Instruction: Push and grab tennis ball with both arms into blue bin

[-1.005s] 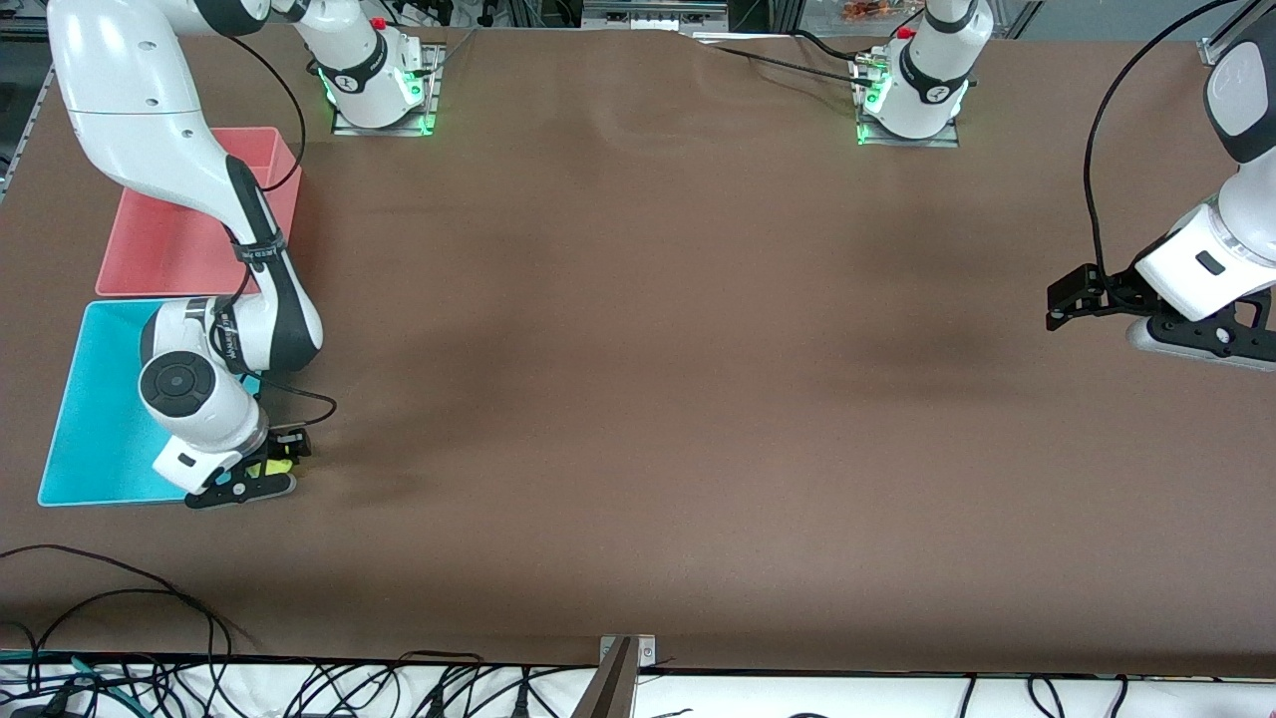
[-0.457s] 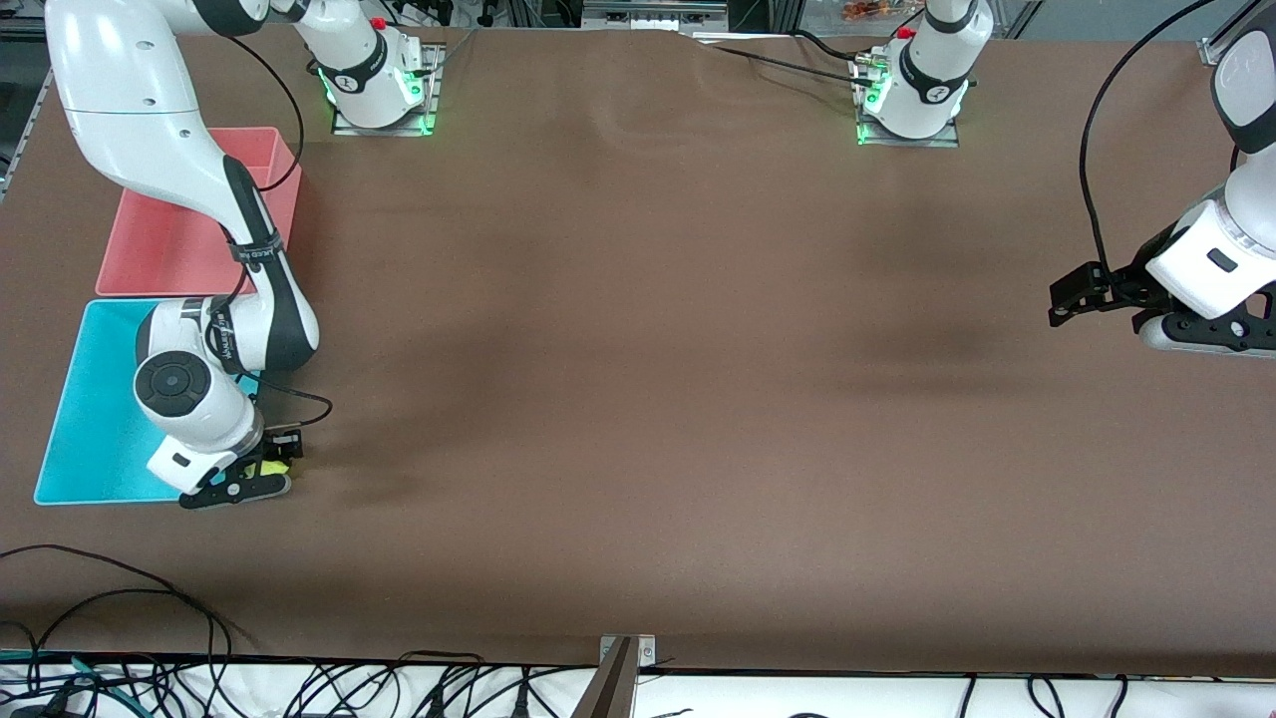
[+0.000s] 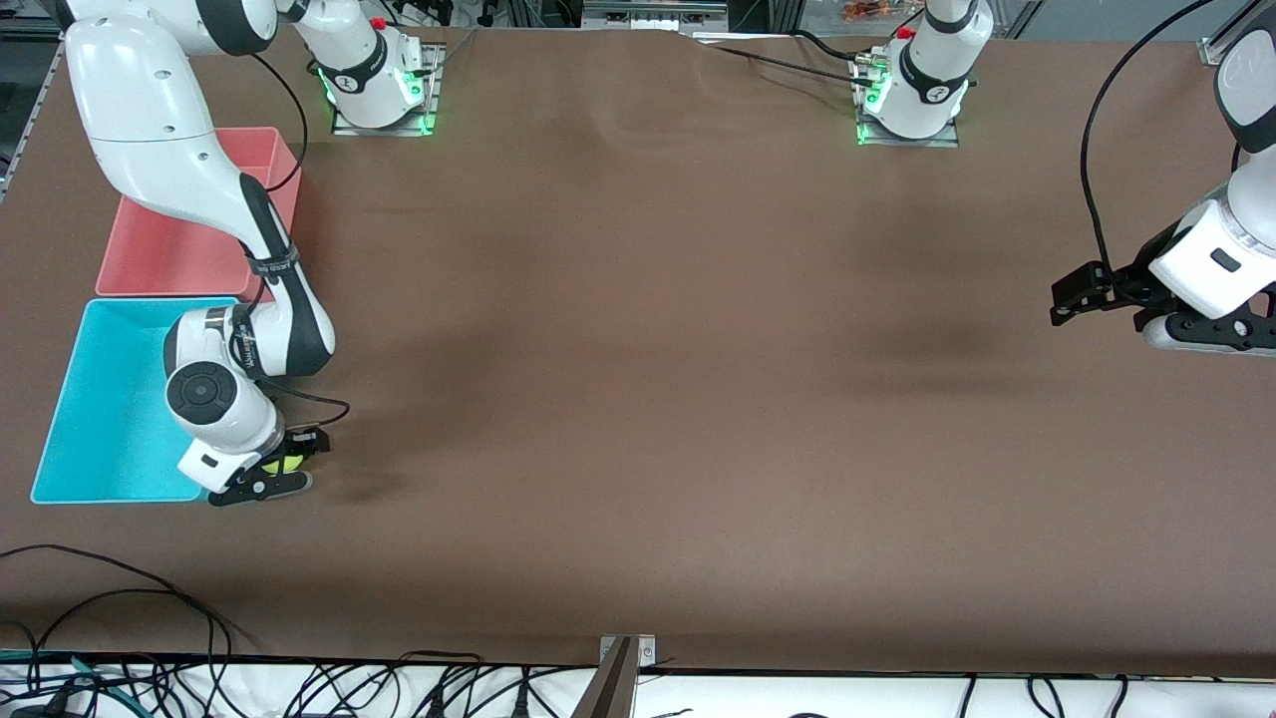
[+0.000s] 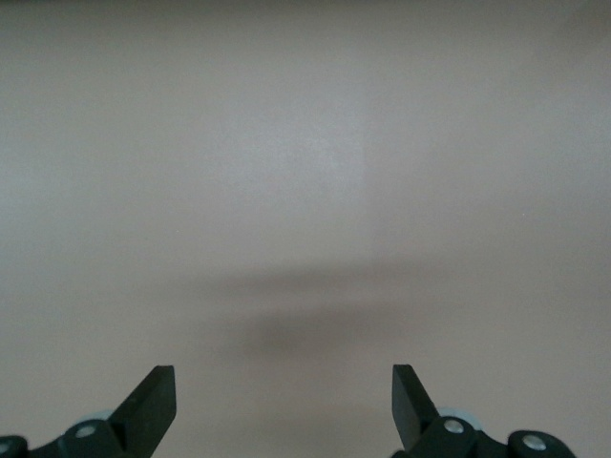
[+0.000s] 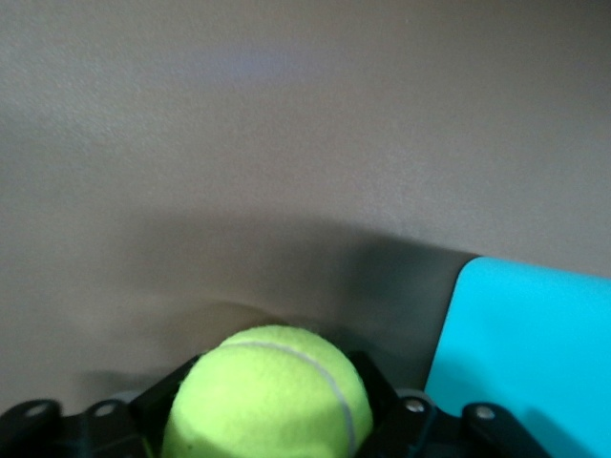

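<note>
My right gripper (image 3: 282, 469) is closing on the yellow-green tennis ball (image 3: 280, 465), resting on the brown table beside the blue bin's (image 3: 90, 439) corner nearest the front camera. In the right wrist view the ball (image 5: 269, 391) fills the space between the black fingers, with the blue bin's corner (image 5: 525, 353) beside it. My left gripper (image 3: 1072, 299) is open and empty, up over the table at the left arm's end. In the left wrist view its two fingertips (image 4: 153, 405) stand wide apart over bare table.
A pink bin (image 3: 169, 249) stands next to the blue bin, farther from the front camera. The right arm's forearm reaches over both bins. Black cables (image 3: 120, 598) lie along the table edge nearest the front camera.
My right gripper has shifted a little away from the blue bin and is closing on the ball. The left gripper holds still.
</note>
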Controlling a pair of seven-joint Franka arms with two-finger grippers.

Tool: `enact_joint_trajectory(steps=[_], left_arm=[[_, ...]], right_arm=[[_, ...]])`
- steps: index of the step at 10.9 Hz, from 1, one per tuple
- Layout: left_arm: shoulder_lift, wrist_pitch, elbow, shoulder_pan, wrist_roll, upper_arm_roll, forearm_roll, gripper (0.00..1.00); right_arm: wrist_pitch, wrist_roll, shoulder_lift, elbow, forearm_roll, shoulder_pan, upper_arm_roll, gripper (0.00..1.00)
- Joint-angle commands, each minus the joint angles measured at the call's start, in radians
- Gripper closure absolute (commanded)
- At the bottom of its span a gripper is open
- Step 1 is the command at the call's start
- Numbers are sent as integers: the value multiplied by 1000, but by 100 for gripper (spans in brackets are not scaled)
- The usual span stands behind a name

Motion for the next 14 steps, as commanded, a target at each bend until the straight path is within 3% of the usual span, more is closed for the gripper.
enact_joint_trajectory(steps=[1, 4, 8, 12, 14], left_arm=[[-11, -18, 5, 5, -11, -5, -13, 0], [-10, -21, 7, 7, -5, -3, -13, 0], [-10, -21, 5, 8, -5, 2, -13, 0], [-11, -46, 8, 10, -8, 5, -13, 0], [-11, -46, 10, 10, -16, 3, -13, 0]], right_arm=[[1, 3, -5, 14, -5, -3, 9, 42], [-80, 0, -20, 61, -7, 4, 12, 42], [-408, -20, -74, 215, -4, 4, 33, 42], [-746, -116, -207, 210, 37, -23, 23, 42], [-783, -219, -247, 159, 97, -100, 21, 43]])
